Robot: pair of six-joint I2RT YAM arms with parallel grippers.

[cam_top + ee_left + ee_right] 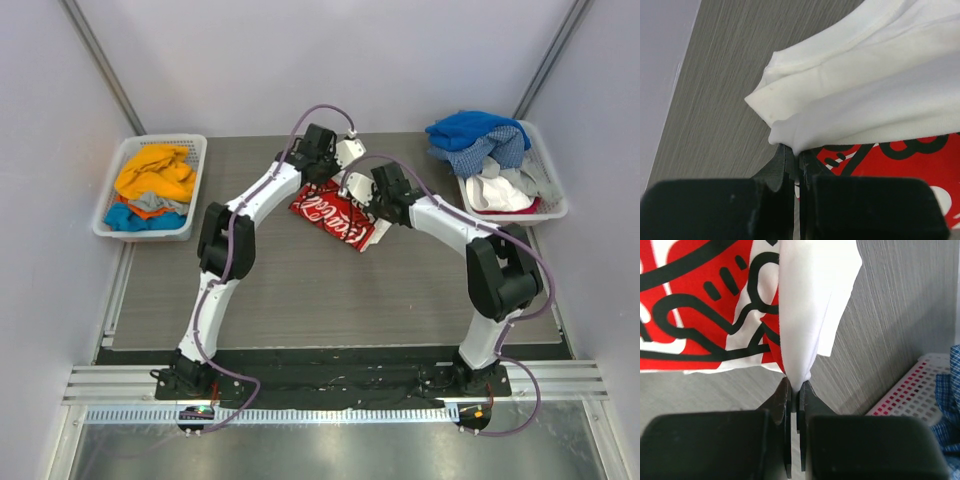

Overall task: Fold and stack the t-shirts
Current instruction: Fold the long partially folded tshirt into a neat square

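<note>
A white t-shirt with a red printed logo [338, 218] is held up folded over the middle of the grey table, red print facing up. My left gripper [322, 172] is shut on its far-left white edge [790, 135]; in the left wrist view the cloth bunches just above the fingertips [797, 152]. Over on the shirt's right side, my right gripper [372, 205] is shut on a white fold [805, 315] that rises straight out of its tips [795, 385], with the red print [695, 305] to its left. More t-shirts fill two baskets.
A white slatted basket [150, 188] at the far left holds orange, grey and blue shirts. Another basket [510, 180] at the far right holds blue, blue-checked and white shirts; its pink-lined rim [920, 385] shows close to my right gripper. Grey walls surround the table.
</note>
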